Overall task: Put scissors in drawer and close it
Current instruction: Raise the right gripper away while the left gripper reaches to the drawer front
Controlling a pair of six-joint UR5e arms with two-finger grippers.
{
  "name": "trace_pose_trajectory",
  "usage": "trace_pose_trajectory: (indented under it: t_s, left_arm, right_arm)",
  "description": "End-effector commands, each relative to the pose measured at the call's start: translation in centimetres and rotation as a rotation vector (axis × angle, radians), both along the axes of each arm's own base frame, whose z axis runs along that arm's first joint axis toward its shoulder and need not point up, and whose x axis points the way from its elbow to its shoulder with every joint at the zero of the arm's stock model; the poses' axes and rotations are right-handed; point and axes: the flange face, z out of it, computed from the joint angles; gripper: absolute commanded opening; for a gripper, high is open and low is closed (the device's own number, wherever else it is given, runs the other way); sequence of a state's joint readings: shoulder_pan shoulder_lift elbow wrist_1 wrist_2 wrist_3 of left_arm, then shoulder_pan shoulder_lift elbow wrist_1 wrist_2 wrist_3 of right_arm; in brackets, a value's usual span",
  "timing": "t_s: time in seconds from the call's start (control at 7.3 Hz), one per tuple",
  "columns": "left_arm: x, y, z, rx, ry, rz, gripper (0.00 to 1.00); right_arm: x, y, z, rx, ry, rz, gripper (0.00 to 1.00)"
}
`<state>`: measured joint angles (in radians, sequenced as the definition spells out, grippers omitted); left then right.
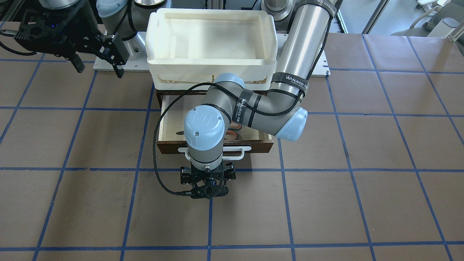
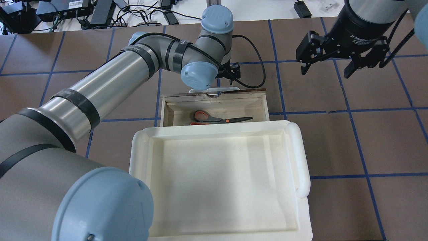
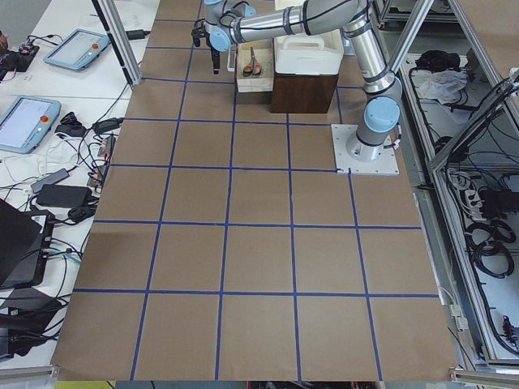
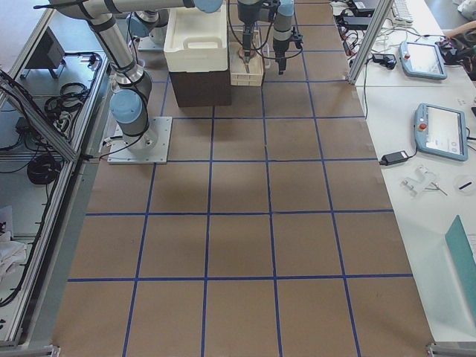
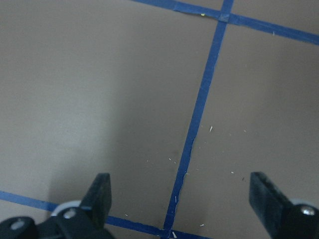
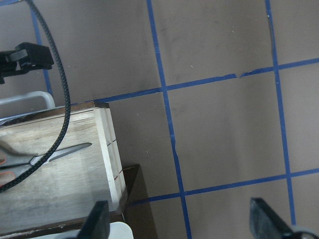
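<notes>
Silver-tubed left arm (image 1: 304,43), grey joints (image 1: 261,105), pale blue caps (image 1: 203,123), black braided cable (image 1: 156,145) (straps (image 1: 290,78) lettered WANJEED)

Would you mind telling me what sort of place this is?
Probably a robotics lab work cell: a tabletop gridded with blue tape, a robot arm bolted to a base plate, and teach pendants on the side bench.
</notes>
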<state>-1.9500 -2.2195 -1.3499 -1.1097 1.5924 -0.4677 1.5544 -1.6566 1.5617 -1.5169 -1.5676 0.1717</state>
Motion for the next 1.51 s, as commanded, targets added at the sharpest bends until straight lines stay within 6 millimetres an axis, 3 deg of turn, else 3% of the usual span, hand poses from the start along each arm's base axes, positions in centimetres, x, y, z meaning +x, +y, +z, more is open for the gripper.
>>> trace_pose_trajectory:
  t_s: [0.0,0.96,1.37]
  left_arm:
    - [-0.2,1.1,-0.4,0.080,0.000,-0.038,1.00]
    - [0.1,3.7,3.2,0.133,-0.023,-0.048,1.00]
    - [0.8,7.3,2.9,0.188,-0.009,-0.051,1.00]
  right_arm:
    - [0.4,-0.5,-0.9,0.008,0.051,-0.029,1.00]
    - [1.0,-0.7,-1.2,0.000,0.059,0.000,1.00]
    - [1.1,-0.8,-1.1,-0.004,0.049,-0.004,1.00]
